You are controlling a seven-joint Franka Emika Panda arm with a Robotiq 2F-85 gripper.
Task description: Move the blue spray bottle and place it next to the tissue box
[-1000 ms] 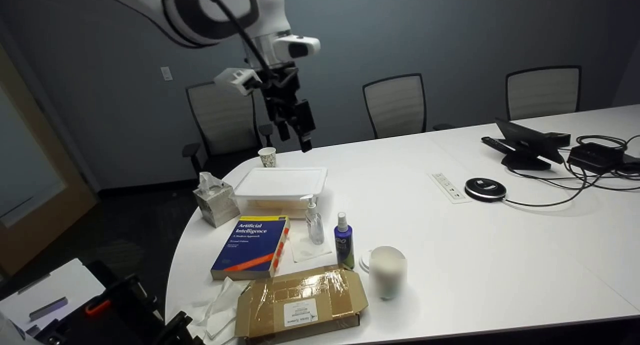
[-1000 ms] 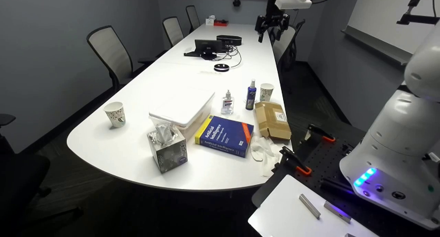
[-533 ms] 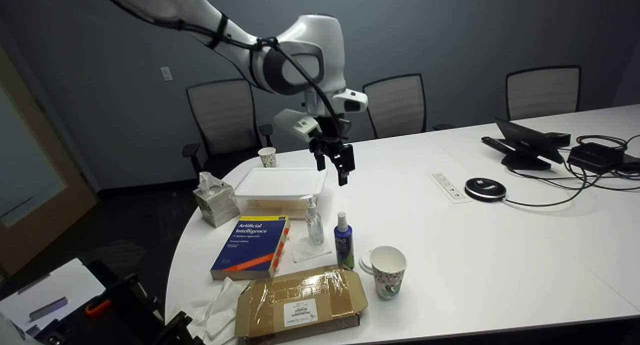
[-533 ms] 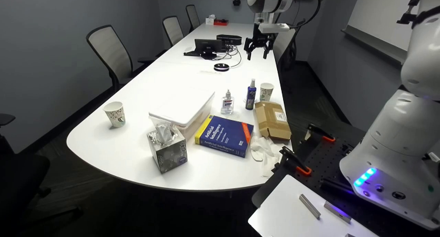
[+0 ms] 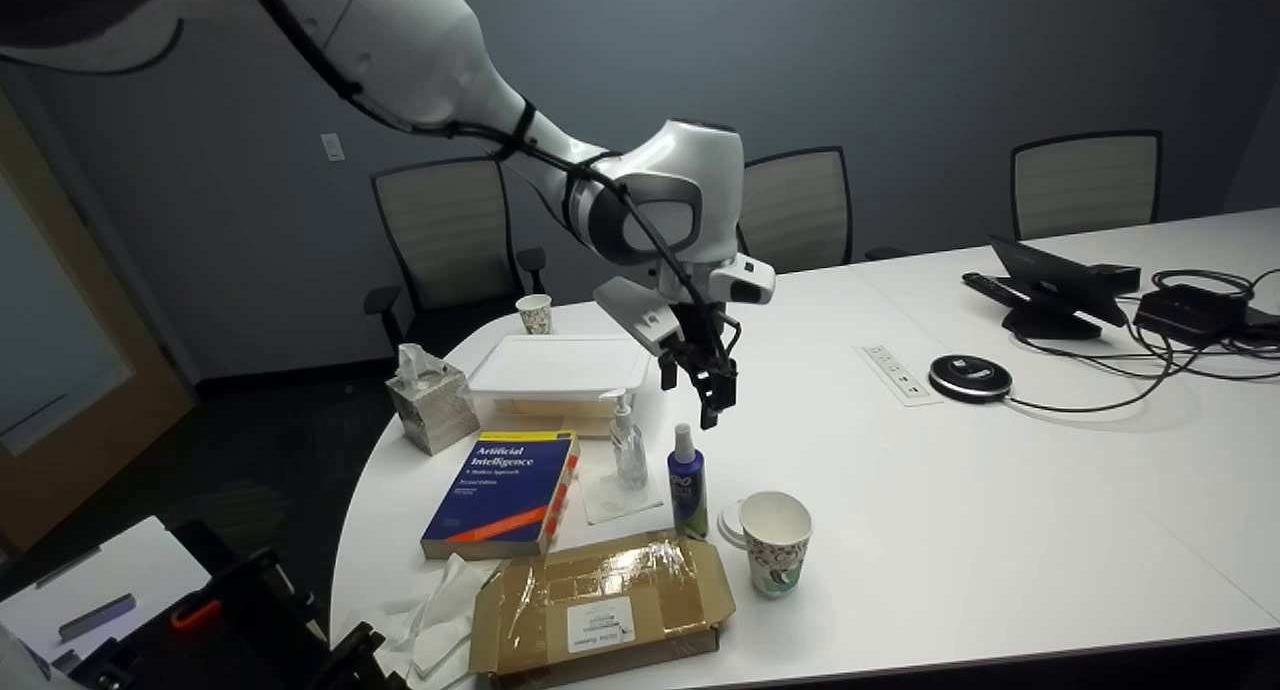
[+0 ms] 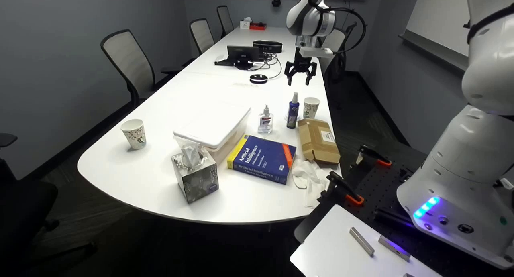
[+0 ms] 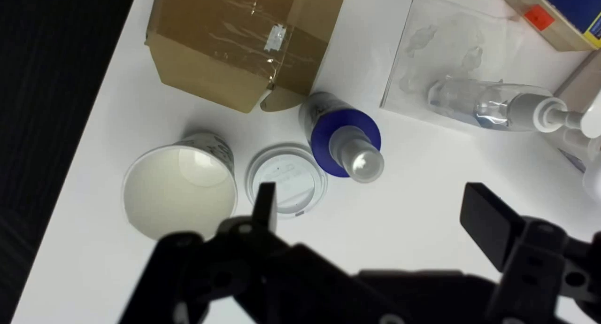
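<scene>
The blue spray bottle [image 5: 688,492] stands upright on the white table, near the cardboard box; it also shows in an exterior view [image 6: 293,115] and in the wrist view [image 7: 320,138], its pale cap pointing up at the camera. The tissue box [image 5: 437,417] stands at the rounded table end, tissue sticking out; it also shows in an exterior view [image 6: 197,181] and is out of the wrist view. My gripper [image 6: 298,83] is open and empty, pointing down above the bottle's height and apart from it. In the wrist view the gripper [image 7: 368,202] has the bottle ahead between its spread fingers, slightly right of the picture's centre.
A paper cup [image 7: 181,192] and a lid [image 7: 287,183] are beside the bottle. The cardboard box [image 5: 605,605] touches or nearly touches its base. A clear sanitizer bottle [image 5: 629,452], blue book [image 5: 505,490] and white-lidded container [image 5: 560,365] lie between bottle and tissue box.
The arm has come down and moved towards the spray bottle, and the gripper has turned so its fingers point straight down. The gripper stays open. Bottle and tissue box have not moved.
</scene>
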